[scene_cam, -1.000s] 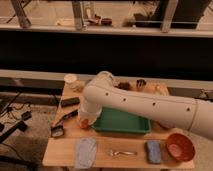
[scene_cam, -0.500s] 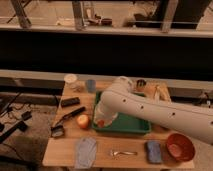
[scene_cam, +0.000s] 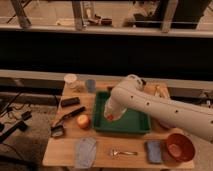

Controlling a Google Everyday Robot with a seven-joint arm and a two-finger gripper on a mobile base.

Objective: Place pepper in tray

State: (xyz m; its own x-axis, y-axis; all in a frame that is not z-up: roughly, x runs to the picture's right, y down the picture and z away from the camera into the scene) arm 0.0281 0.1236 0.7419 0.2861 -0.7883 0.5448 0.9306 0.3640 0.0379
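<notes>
Pepper at the gripper over the tray, grip state unclear.

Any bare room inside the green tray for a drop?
Tray's right half, toward the red bowl, is bare. Left end is crowded: the gripper hangs there with the pepper at its tip, the round fruit just outside.

So the wooden desk is pretty packed: green tray in the middle, round fruit just left of it, a brush and dark block further left. Front edge has a grey cloth, fork, blue sponge and red bowl. White cup and grey cup at the back. My fingers sit well above the tray's left part.
</notes>
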